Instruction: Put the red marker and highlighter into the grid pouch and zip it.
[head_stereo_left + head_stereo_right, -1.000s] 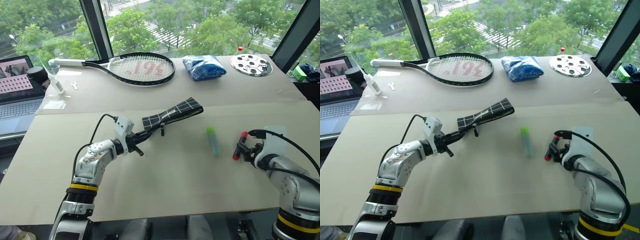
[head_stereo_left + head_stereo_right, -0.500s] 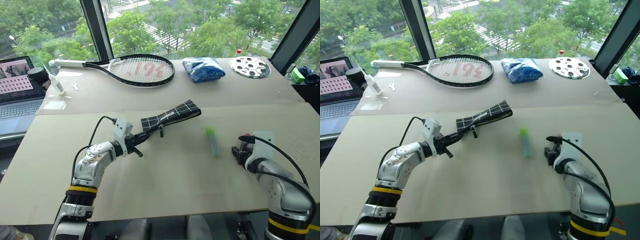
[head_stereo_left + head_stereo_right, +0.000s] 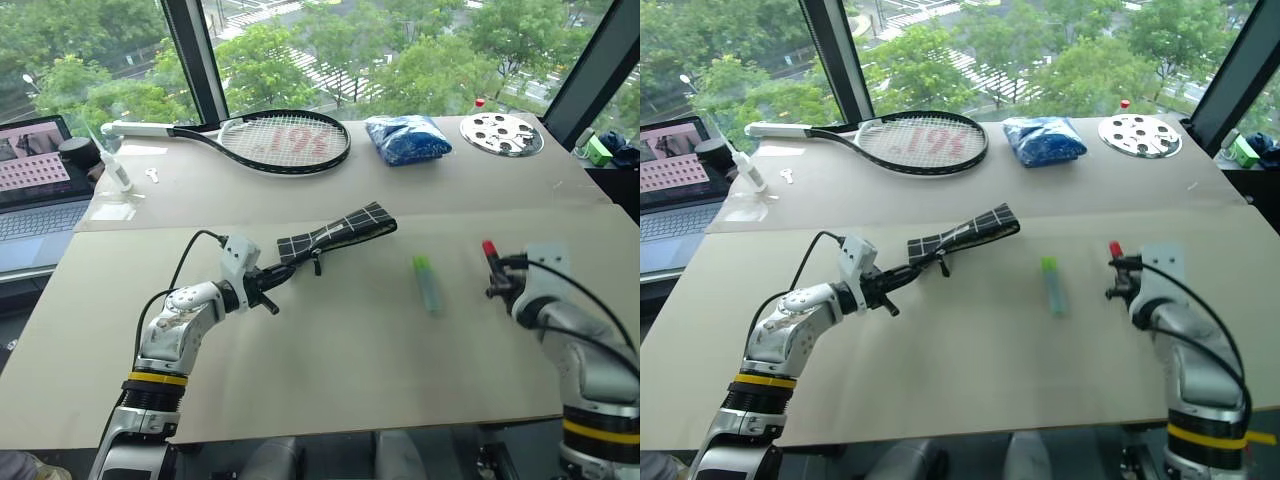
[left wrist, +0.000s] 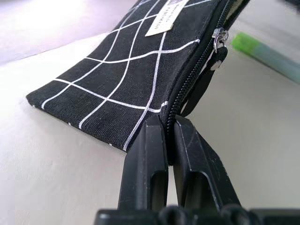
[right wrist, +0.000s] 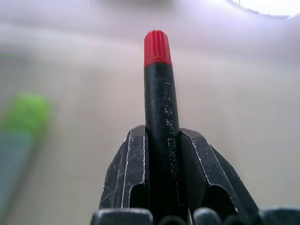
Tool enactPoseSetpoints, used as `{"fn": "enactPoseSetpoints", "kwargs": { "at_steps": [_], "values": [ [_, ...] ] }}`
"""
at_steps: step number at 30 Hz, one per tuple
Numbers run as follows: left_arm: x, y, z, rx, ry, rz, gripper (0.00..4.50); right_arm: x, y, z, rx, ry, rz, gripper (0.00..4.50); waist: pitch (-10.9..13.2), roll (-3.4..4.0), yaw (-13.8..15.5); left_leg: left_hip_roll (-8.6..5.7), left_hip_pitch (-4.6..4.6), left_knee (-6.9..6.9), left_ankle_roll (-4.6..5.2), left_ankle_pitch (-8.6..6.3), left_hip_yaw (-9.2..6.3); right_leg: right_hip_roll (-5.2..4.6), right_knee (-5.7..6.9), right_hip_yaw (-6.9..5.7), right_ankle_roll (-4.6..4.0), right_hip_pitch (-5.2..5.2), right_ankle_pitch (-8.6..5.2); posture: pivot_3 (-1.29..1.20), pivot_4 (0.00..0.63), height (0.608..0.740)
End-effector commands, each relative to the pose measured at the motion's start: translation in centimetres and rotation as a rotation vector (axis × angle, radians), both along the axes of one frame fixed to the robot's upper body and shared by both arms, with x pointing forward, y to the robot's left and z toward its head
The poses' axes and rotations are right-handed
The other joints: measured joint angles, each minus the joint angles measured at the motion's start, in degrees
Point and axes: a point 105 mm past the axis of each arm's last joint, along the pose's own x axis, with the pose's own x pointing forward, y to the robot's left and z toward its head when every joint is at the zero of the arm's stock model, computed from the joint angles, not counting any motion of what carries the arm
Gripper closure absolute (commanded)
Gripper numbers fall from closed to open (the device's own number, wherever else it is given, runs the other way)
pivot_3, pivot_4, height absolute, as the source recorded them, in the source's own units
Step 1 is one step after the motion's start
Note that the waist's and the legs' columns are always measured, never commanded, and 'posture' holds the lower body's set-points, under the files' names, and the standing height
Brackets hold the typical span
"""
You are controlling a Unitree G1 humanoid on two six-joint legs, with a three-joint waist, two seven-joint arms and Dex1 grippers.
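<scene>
Your left gripper is clamped tight on the bottom edge of the grid pouch, right at the zipper end. In the head view that puts the pouch just left of center, sticking up and out from the fingers toward the upper right, lifted off the table rather than lying flat. From the wrist cam you can see the white label and the zipper pull with its black cord dangling off the side; the zipper looks open past the pull.

Your right gripper has the red marker pinched between its fingers. The dark barrel runs up between them and the red cap pokes out past the tips. In the head view that's at the right of the frame, marker standing roughly upright and held clear of the table.

The highlighter is lying flat on the table a bit right of center, between the two grippers, green cap end pointing to the top of the frame. Nothing's touching it.

Along the top of the frame: a tennis racket, a crumpled blue bag, a round metal disc with holes, and a laptop at the left edge.
</scene>
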Motion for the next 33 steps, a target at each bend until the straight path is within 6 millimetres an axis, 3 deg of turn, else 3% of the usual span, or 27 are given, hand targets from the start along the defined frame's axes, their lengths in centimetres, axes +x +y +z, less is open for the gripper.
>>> {"fn": "enactPoseSetpoints", "kwargs": {
  "at_steps": [1,5,10,25,33],
  "values": [
    [-0.3,-0.5,0.9,0.024,-0.033,-0.047,4.5,-3.4,6.2,1.5,-0.249,-0.037,0.464,3.92,0.0,-0.05,-0.1,0.05,0.02,-0.05,0.0,0.0,0.0,0.03,-0.04,-0.05,0.03,0.03,-0.02,0.0,0.15,0.74],
    [-0.5,-0.7,0.8,0.031,-0.032,-0.063,4.5,-3.9,6.5,0.3,-0.492,-0.003,0.587,3.92,0.2,-0.34,0.0,0.0,-0.03,0.05,0.04,-0.03,-0.01,0.0,-0.17,-0.13,0.06,0.17,-0.01,0.0,0.15,0.74],
    [-0.6,-0.6,0.9,0.034,-0.034,-0.063,4.5,-3.2,6.5,-0.3,-0.609,-0.009,0.616,3.92,0.2,-0.35,0.3,-0.05,-0.05,0.08,0.1,-0.07,-0.07,-0.07,-0.35,-0.07,0.1,0.11,0.02,0.0,0.15,0.74],
    [-0.9,-1.0,0.9,0.036,-0.039,-0.075,4.5,0.0,7.7,-0.5,-0.733,-0.1,0.595,3.92,0.2,-0.35,0.7,-0.03,-0.08,-0.05,0.09,-0.06,-0.17,-0.05,-0.63,-0.06,0.05,0.05,0.06,0.0,0.15,0.74],
    [-0.8,-1.1,1.0,0.03,-0.041,-0.073,4.5,1.8,9.6,-0.8,-0.858,-0.155,0.622,3.92,0.2,-0.35,0.5,-0.02,-0.08,-0.05,0.09,-0.06,-0.05,-0.04,-0.63,-0.06,0.04,0.02,0.07,0.0,0.15,0.74]
  ]
}}
